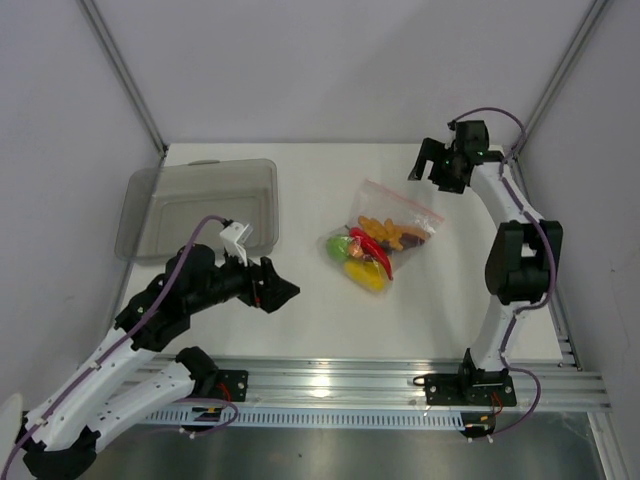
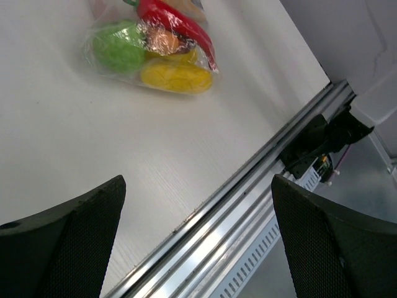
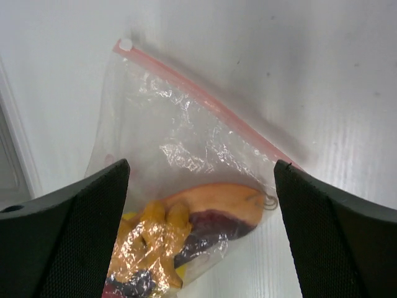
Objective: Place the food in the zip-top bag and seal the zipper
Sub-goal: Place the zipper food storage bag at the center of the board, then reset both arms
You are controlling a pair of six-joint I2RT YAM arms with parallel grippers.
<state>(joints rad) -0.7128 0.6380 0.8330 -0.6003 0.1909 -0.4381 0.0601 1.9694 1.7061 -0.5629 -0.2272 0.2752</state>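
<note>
white table (image 1: pixel 300 330) | on it: grey tray (image 1: pixel 200 205), zip-top bag (image 1: pixel 385 235)

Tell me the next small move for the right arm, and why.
Probably lift the right gripper straight up and clear of the zip-top bag. Its jaws stand open above the bag and hold nothing. The food sits inside, and the zipper lies as one flat pink line across the mouth. It looks closed, though the seal cannot be confirmed.
</note>
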